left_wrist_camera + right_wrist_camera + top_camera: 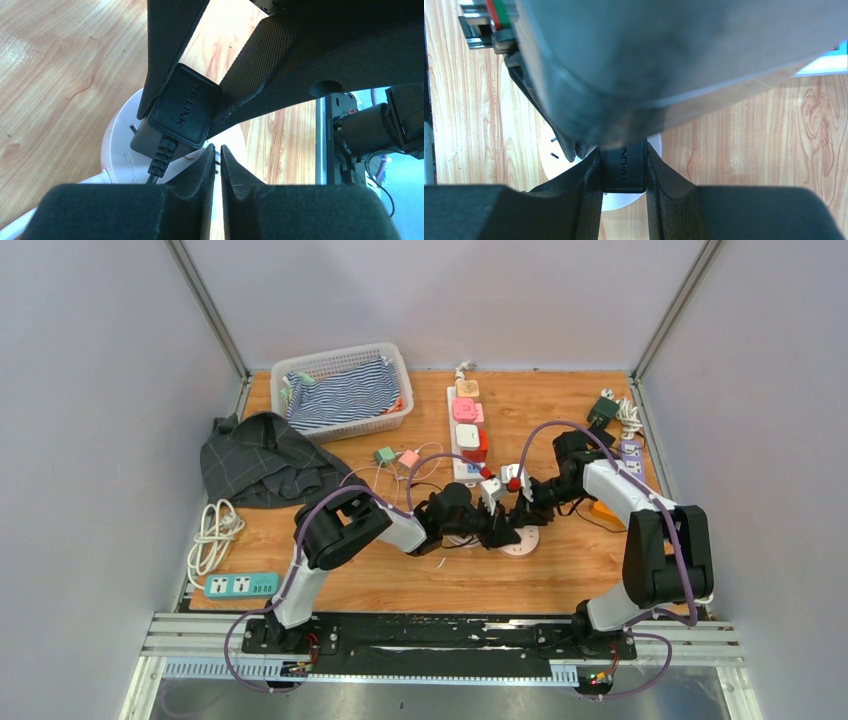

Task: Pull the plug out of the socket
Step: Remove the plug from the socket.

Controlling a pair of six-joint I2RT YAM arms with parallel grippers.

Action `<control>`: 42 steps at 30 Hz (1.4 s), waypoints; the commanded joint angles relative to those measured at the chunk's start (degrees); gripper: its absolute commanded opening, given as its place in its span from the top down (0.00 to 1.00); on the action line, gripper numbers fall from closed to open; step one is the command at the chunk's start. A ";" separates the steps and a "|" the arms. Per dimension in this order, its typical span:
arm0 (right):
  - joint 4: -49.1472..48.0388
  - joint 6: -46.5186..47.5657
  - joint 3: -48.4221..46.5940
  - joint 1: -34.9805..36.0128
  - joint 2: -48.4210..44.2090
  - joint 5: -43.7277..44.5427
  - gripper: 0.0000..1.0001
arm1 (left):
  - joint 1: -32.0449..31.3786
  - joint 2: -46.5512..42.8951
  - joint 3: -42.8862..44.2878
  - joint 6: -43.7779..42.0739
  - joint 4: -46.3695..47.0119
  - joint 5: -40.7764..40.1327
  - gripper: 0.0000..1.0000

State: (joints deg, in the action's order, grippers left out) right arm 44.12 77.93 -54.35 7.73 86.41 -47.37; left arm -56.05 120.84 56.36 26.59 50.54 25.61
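Both my hands meet at the round white socket [520,543] near the middle of the worktop [400,585]. My right hand [624,156] is clamped on the black plug [184,107], one finger against each side, and the plug sits in the socket. My left hand [218,150] is narrow, nearly closed on nothing, low over the socket's edge just beside the plug.

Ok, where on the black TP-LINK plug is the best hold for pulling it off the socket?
Probably its two flat side faces, coming down from above. The black plug is a boxy block standing up out of the white socket, and its cord leaves one end, so avoid that end. The right gripper clamps those sides.
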 commanded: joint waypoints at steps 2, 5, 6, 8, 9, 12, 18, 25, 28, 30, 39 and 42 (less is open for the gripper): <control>0.83 -2.50 0.34 0.50 -0.01 1.44 1.00 | 0.07 1.60 -0.12 -1.78 -3.79 -0.93 0.86; -0.99 -4.02 0.67 0.44 -0.25 3.25 1.00 | 0.07 1.24 -0.02 -1.30 -3.66 -0.03 0.84; -0.99 -4.16 0.57 0.48 0.05 3.53 1.00 | 0.07 0.78 -0.19 -1.32 -3.62 0.42 0.83; -0.97 -4.42 0.48 0.53 0.87 3.90 1.00 | 0.02 -1.22 -1.27 -2.19 -3.61 0.85 0.74; -0.90 -4.43 0.36 0.58 1.29 4.17 1.00 | -0.02 -2.54 -2.32 -3.00 -3.61 0.18 0.69; -0.29 -3.71 0.29 0.62 2.06 4.31 1.00 | 0.03 -6.73 -5.69 -5.16 -3.21 -2.44 0.54; 0.15 -3.76 -0.03 0.69 1.77 3.84 1.00 | 0.19 -13.22 -13.06 -3.30 3.82 -5.17 0.45; 1.72 -3.23 -0.60 0.84 1.04 -0.14 1.00 | 0.15 -23.50 -27.70 0.34 11.05 -14.30 0.32; 1.23 -3.14 -0.22 1.59 -0.11 -1.83 1.00 | 0.15 -23.63 -32.37 4.99 15.07 -17.12 0.30; 0.71 -3.12 0.21 2.43 -0.63 -2.40 1.00 | 0.15 -21.35 -34.50 10.11 19.86 -18.30 0.30; 0.77 0.56 2.49 6.81 -3.70 -6.30 1.00 | -0.10 -10.33 -38.54 23.17 36.80 -21.19 0.18; 0.60 -0.03 2.27 8.11 -3.46 -6.76 1.00 | -0.17 -11.58 -39.22 24.10 34.85 -24.23 0.18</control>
State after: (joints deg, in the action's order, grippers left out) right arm 42.46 76.60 -52.60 13.43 84.33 -48.86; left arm -56.10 109.65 18.26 47.62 82.63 7.20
